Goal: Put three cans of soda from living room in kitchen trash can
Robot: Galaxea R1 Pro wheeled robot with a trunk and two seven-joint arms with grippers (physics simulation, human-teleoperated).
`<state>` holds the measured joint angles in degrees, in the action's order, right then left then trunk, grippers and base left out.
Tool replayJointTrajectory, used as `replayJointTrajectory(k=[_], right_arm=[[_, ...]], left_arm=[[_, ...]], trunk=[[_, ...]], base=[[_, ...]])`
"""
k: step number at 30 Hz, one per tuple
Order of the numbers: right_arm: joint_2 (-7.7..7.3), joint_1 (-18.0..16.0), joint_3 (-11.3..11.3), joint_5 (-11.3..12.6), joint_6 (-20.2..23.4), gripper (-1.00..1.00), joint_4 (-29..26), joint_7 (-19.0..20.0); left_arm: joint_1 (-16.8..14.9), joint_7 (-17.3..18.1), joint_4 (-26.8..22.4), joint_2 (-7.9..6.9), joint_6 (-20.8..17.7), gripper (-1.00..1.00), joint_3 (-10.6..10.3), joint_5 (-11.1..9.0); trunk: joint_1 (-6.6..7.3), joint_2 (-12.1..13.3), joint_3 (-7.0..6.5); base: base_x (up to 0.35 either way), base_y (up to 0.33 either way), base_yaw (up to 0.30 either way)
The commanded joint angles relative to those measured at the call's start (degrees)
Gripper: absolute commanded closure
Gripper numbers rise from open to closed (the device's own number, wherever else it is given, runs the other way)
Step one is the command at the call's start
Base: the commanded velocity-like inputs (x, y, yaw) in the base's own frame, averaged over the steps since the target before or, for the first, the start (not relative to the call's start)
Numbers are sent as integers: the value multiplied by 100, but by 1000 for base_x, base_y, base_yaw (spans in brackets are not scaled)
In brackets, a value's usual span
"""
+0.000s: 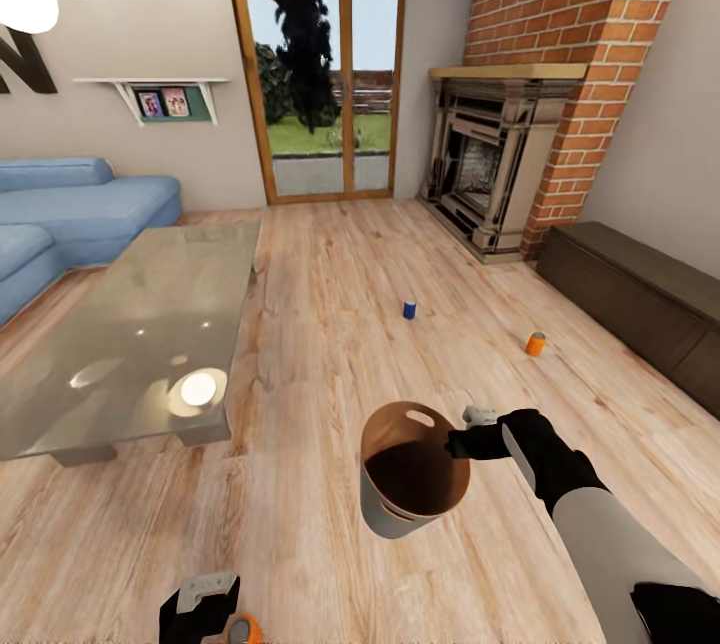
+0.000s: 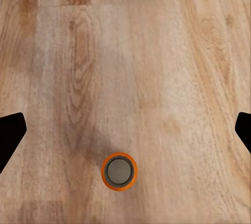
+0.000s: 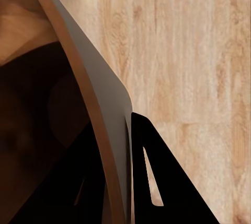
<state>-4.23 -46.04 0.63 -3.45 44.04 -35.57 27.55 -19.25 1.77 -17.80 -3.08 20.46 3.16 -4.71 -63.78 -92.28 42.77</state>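
I am in the living room. My right gripper is shut on the rim of the grey trash can, held above the floor and tilted, its tan-brown inside empty. In the right wrist view the pail wall sits clamped between the dark fingers. A blue soda can and an orange one stand upright on the floor ahead. A second orange can stands by my left gripper. In the left wrist view that can lies below the open gripper, untouched.
A low grey glass-topped table stands to the left, with the blue sofa behind it. The brick fireplace and a dark low bench line the right wall. Glass doors are at the back.
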Motion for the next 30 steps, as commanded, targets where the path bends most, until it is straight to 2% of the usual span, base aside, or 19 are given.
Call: replayJointTrajectory(k=[1,25,30], right_arm=[[1,-3,8,130,34,100,-3,31],[2,-2,7,134,34,100,-8,31],[-1,1,11,134,34,100,-152,32]], left_arm=[[0,1,1,0,0,-100,0,-1],[0,16,2,0,-7,-100,0,5],[0,15,3,0,-7,-100,0,5]], trunk=[[-22,-42,27],[-549,-1005,676],[-659,-1205,806]], base=[[0,0,0],[0,0,0],[0,0,0]])
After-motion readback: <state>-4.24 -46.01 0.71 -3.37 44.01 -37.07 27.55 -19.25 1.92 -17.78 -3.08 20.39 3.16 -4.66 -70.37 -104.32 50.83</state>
